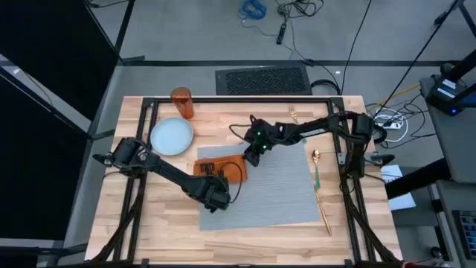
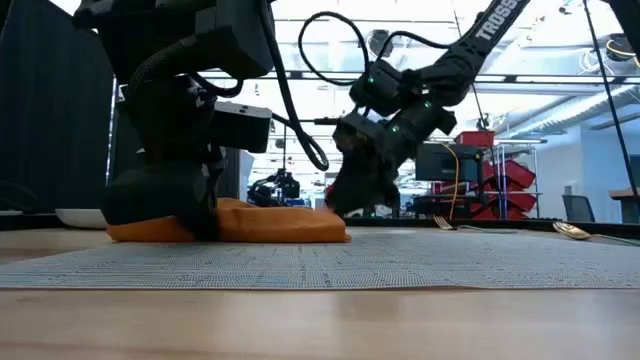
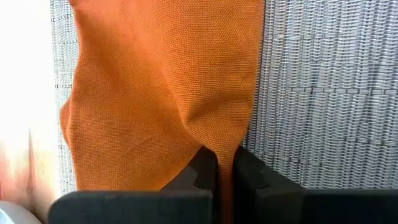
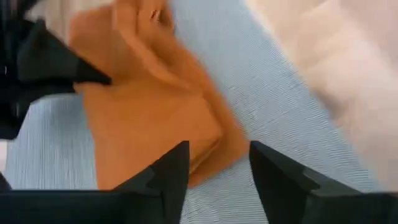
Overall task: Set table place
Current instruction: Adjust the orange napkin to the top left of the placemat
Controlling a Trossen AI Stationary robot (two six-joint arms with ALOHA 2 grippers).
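Observation:
The orange napkin (image 1: 223,168) lies crumpled on the left part of the grey placemat (image 1: 275,186). My left gripper (image 1: 218,181) stands over the napkin's near side and is shut on it. My right gripper (image 4: 217,168) is open and hangs just over the napkin's far right corner (image 4: 205,143), one finger on either side of it. The pale-blue plate (image 1: 172,136) and the orange tumbler (image 1: 182,103) stand on the bare wood, off the mat's far left corner. My left gripper (image 3: 224,171) pinches a raised fold of the napkin (image 3: 222,149) between its two fingers, coming from above. The cloth rises into a ridge at the fingers, while the rest of the napkin (image 2: 280,222) lies on the placemat. Whether my right gripper touches the napkin, I cannot tell.
A spoon with a green handle (image 1: 316,170) and a gold piece (image 1: 325,214) lie along the mat's right edge. A fork (image 1: 295,115) lies at the far right. The mat's middle and near part (image 1: 260,208) is bare. The black frame (image 1: 245,99) runs round the table.

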